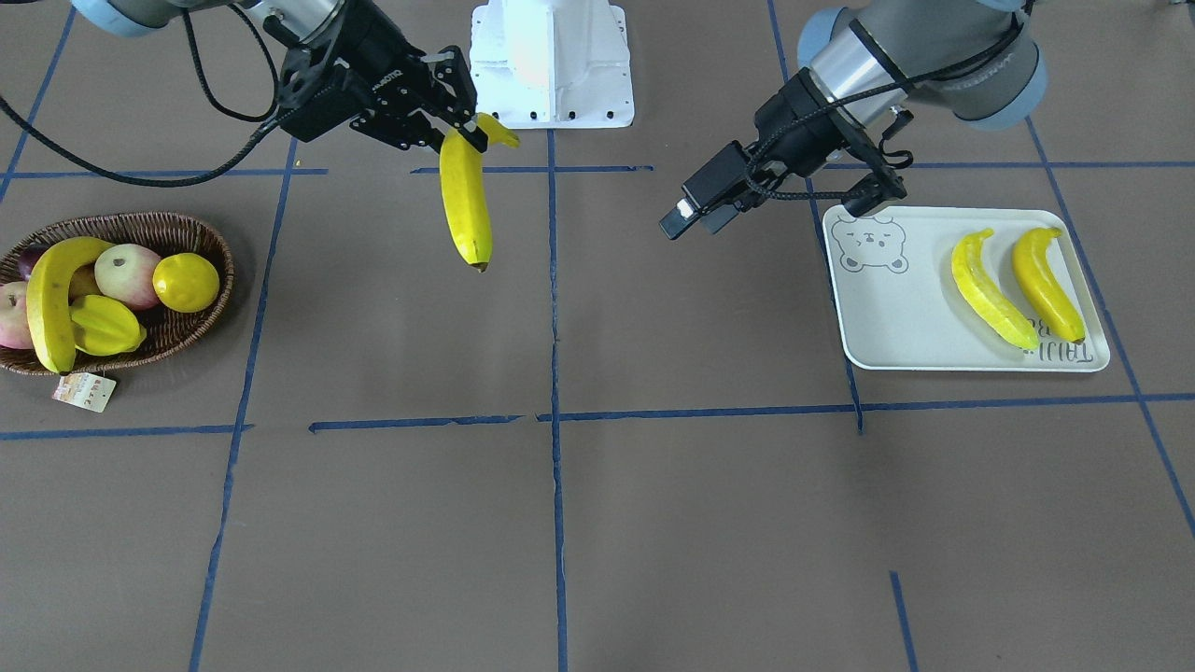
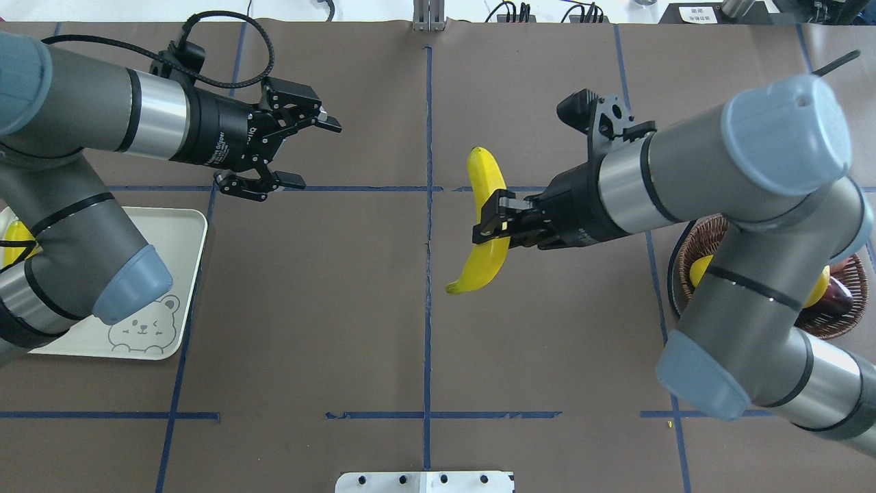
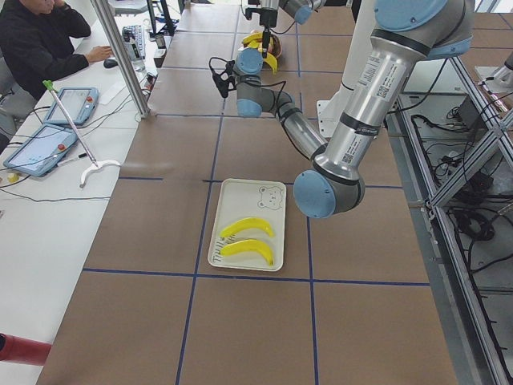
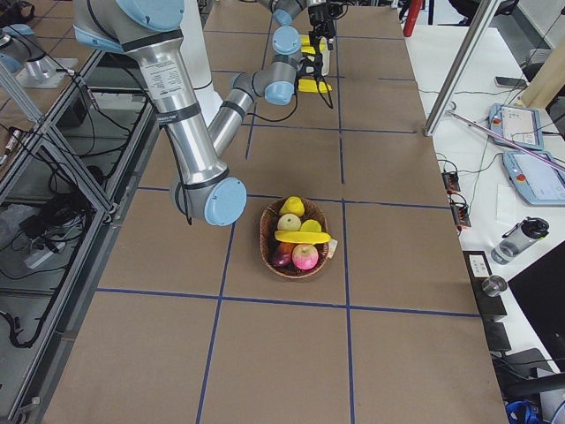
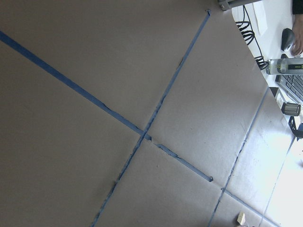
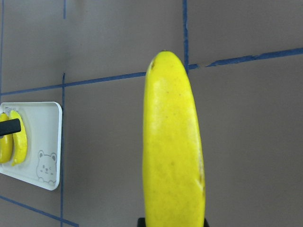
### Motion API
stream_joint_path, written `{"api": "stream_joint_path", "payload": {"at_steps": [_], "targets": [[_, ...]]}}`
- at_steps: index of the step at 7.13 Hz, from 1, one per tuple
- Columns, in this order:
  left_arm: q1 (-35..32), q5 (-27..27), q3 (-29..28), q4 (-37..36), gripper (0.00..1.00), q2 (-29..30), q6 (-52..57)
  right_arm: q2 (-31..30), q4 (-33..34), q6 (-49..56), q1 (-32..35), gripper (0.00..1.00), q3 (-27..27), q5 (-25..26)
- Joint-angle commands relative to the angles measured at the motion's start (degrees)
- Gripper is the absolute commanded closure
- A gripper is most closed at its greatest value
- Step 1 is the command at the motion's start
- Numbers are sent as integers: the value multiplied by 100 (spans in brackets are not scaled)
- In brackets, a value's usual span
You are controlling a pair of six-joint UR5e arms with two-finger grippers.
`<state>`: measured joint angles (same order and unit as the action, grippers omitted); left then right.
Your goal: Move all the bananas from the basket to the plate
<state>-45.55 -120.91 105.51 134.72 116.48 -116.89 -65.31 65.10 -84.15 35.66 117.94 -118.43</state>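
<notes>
Currently, my remote stock-take, biggest item first.

1. Table [image 1: 653, 523]: brown surface with a blue tape grid. It carries everything below.
2. Right arm [image 2: 753, 157]: reaches in over the middle of the table, well clear of both containers.
3. Left arm [image 2: 89, 123]: raised above the plate's side of the table, wrist turned toward the centre line.
4. Plate [image 1: 896, 317]: white, bear print, on the robot's left. I count two bananas on it, side by side and apart: one nearer the bear [image 1: 991, 291], one nearer the rim [image 1: 1046, 283].
5. Basket [image 1: 177, 341]: wicker, on the robot's right, well apart from the plate.
6. Right gripper [image 2: 489, 222]: clamped across the third banana [image 2: 486, 253] near its stem end. The fruit hangs in the air near the centre line, touching nothing else.
7. Left gripper [image 2: 316, 153]: fingers spread, nothing between them.
8. Fourth banana [image 1: 51, 299]: lies in the basket on top of the other fruit.
9. Non-task fruit in the basket: apple [image 1: 127, 274], round yellow fruit [image 1: 186, 282], starfruit [image 1: 105, 325]. To be left alone.
10. Paper tag [image 1: 84, 391]: hangs off the basket's rim.

Tally, by my reckoning: two delivered, one in transit, one not yet picked. That puts the job about half done. I suspect a hand-over to the empty gripper comes next.
</notes>
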Motion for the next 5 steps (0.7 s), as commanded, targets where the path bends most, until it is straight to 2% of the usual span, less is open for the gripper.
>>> {"api": "stream_joint_path", "payload": {"at_steps": [1, 5], "targets": [[466, 23, 13, -25, 1, 321, -168, 71, -164, -216, -523, 98, -8, 548], [907, 303, -206, -60, 5, 709, -106, 185, -155, -242, -701, 98, 10, 567]]}}
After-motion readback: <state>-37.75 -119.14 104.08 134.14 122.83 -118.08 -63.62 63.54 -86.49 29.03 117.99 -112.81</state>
